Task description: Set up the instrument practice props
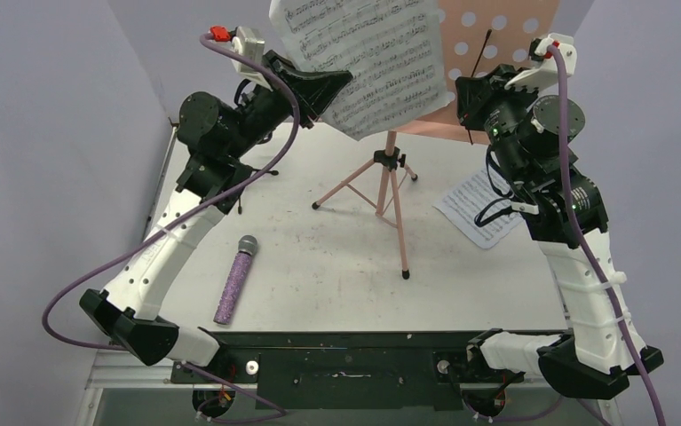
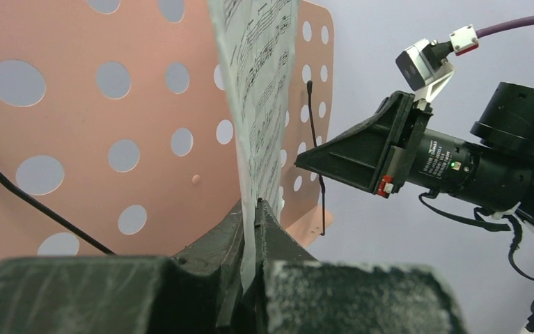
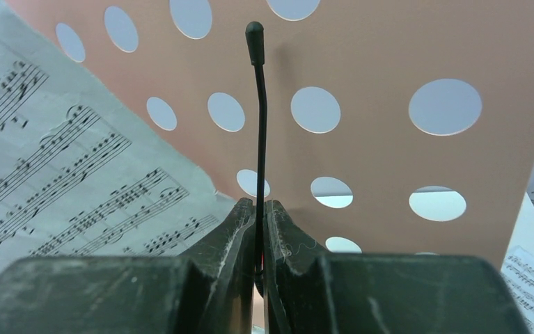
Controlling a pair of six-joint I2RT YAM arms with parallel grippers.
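The left gripper (image 2: 255, 209) is pinched shut on the left edge of a white sheet-music page (image 2: 258, 83), with its fingers (image 2: 281, 243) flat against the paper and no gap between them. Only the left wrist view shows this pinch close up. There the page stands edge-on in front of the pink perforated panel of the music stand (image 2: 111, 104). The top view shows what that view cannot: the page face-on, tilted across the left half of the stand's panel.

The right gripper (image 3: 259, 209) is clamped on the thin black wire page retainer (image 3: 260, 118) at the right side of the stand's panel. In the right wrist view the wire rises upright from between the closed fingers to a small rounded tip. The left wrist view shows this gripper side-on, its tip meeting the wire near the stand's far edge.

Only the top view shows the stand's tripod legs (image 1: 388, 165), spread on the table (image 1: 319, 257). The purple glitter microphone (image 1: 233, 282) lies flat well to the left of those legs, its grey mesh head pointing away from the arm bases. A second page (image 1: 471, 209) lies flat to the right of the legs, partly under the right arm, and its corner also shows in the right wrist view.

The table is white and scuffed. Plain pale grey walls (image 1: 52, 106) stand behind and to either side of the stand.
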